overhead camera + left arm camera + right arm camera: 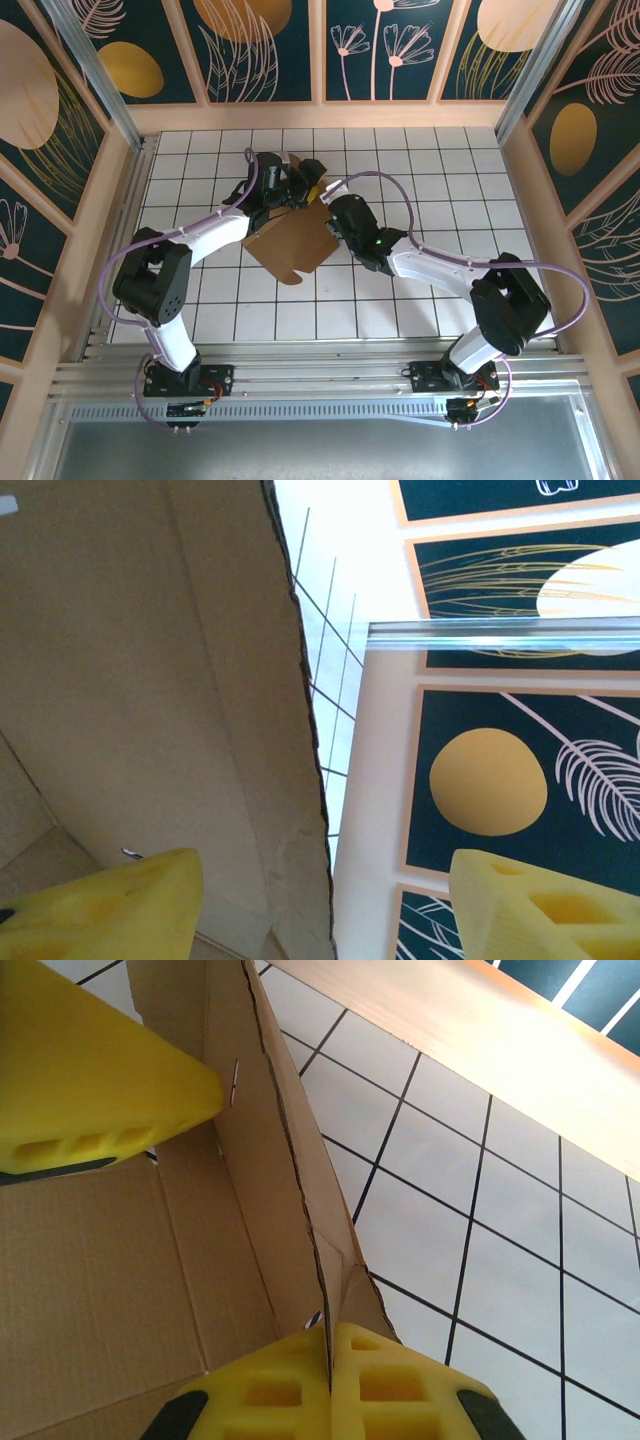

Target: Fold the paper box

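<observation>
Brown paper box [290, 245] near the middle of the white gridded surface [430, 180], a little left of centre and toward the far half, lying skewed to the grid lines, with one rounded tab pointing to the near side. Partly folded: base panel flat on the surface, one wall standing up at the far right corner. From the right wrist, a creased flat panel with that upright wall rising beside it, its ragged cut edge running down to the right hand [330, 1380]. Right hand at the box's far right corner, yellow pads pressed together with the wall's edge pinched between them. Left hand [293, 190] just beyond the box's far edge, close to the right hand, fingers spread apart. From the left wrist, left hand straddling the edge of a cardboard flap, one finger [110, 910] in front of the brown face, the other off to the open side; contact with the cardboard impossible to tell. One more yellow finger just beside the standing wall in the right wrist view. Around the surface, a pale wooden frame [330, 117] and dark panels [250, 50] painted with gold discs and leaf outlines. Metal rail [320, 372] along the near edge, both arm bases bolted to it.
</observation>
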